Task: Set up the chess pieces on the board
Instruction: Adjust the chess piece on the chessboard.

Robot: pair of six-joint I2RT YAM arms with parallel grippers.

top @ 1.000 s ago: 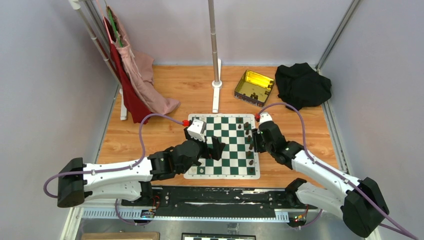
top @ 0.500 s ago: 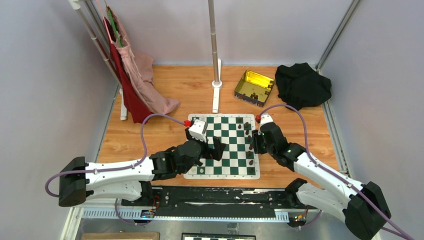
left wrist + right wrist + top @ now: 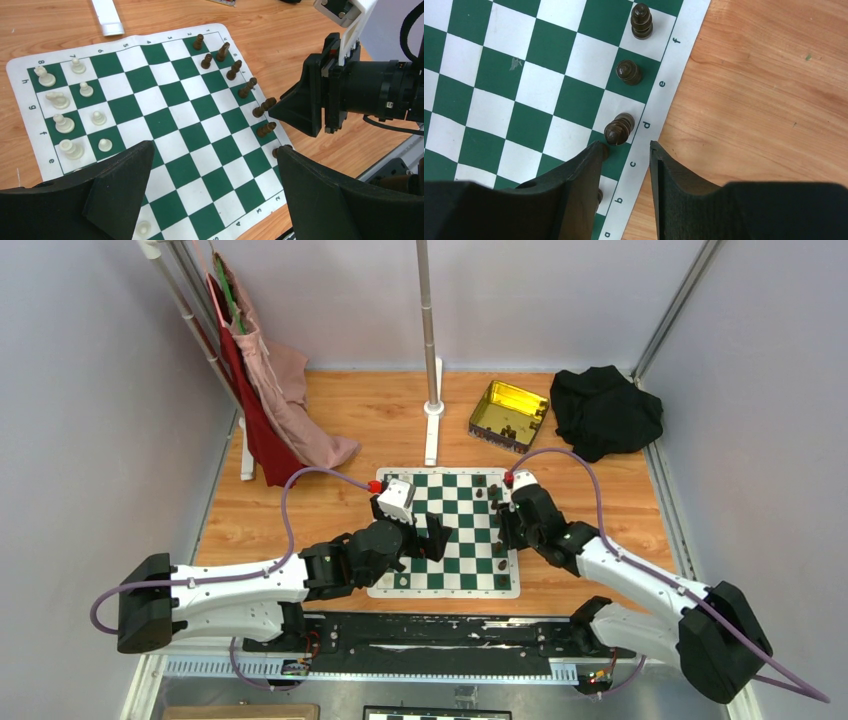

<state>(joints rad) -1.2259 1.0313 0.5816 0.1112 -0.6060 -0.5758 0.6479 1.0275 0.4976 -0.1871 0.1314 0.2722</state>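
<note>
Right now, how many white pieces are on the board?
9 showing: eight white pieces in two rows by the board's h-to-e edge, one alone by the left gripper. Its fingers may hide more.

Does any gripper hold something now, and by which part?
Nothing is held: the left gripper and the right gripper both stand open and empty.

arms [image 3: 230, 585]: white links, black joints | cables [image 3: 283, 508]: purple | fingers [image 3: 574, 185]: black, wedge-shaped
</note>
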